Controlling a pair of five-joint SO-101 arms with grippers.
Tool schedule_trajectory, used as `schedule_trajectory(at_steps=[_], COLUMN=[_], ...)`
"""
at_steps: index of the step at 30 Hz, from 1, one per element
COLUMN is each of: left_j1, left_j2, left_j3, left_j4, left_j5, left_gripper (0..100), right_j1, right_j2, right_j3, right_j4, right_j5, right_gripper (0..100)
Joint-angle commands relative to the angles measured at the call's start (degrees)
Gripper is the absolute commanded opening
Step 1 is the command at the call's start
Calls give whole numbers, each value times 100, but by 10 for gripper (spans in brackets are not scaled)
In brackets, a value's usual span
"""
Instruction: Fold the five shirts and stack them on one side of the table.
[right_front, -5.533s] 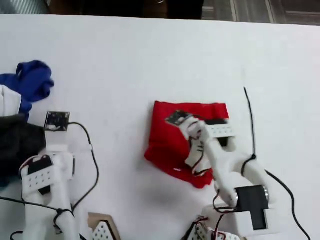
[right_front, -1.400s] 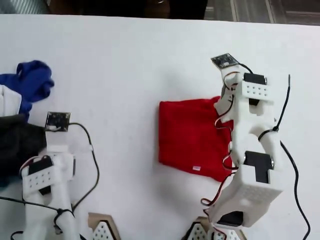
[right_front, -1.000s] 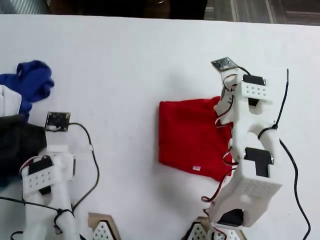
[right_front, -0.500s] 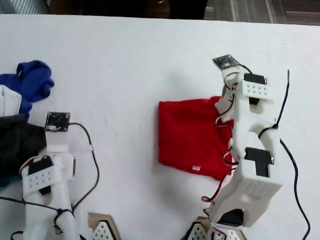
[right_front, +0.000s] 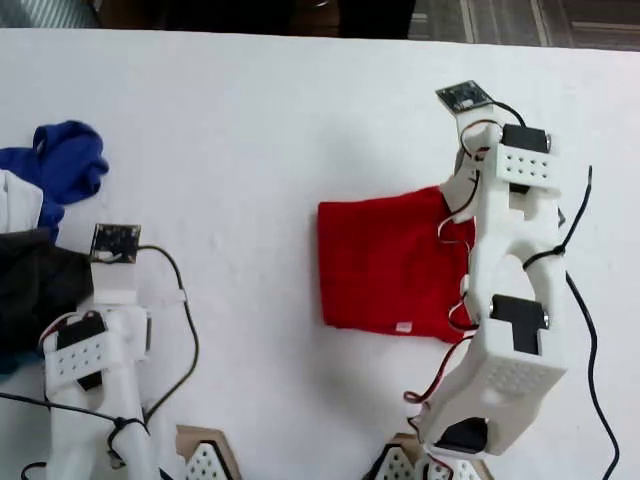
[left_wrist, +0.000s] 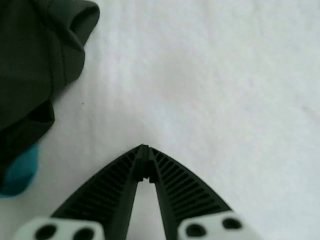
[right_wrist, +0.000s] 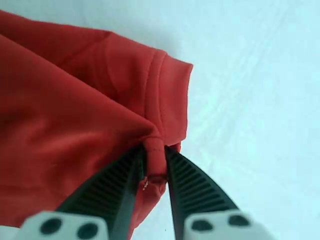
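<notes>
Bright, even light washes the white table (right_front: 250, 120); shadows stay faint.

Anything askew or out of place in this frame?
Nothing damaged. The red shirt lies folded mid-table, one corner bunched in the right end effector. At the table's left edge, the blue shirt and dark shirt sit crumpled in a heap.

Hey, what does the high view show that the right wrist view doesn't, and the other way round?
High view: at the left edge of the table, a blue shirt, a white cloth and a dark shirt, plus most of the folded outline of the red shirt. Right wrist view: the right gripper shut on a small fold at the shirt's corner. Both: the red shirt and the white table.
</notes>
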Motion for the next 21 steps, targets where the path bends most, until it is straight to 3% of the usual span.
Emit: schedule_trajectory(at_steps=[1, 10, 21], left_j1=[44, 44, 44], left_j2=[-105, -105, -105], left_j3=[-22, -22, -22], left_j4=[-70, -70, -70], left_j5=[53, 53, 53], left_gripper=[25, 25, 25], right_j1=[40, -119, -66], right_j2=[-400, -277, 910], right_j3=[-343, -923, -949], right_j4=[-400, -541, -963], right_j5=[158, 475, 475], right_gripper=[20, 20, 25])
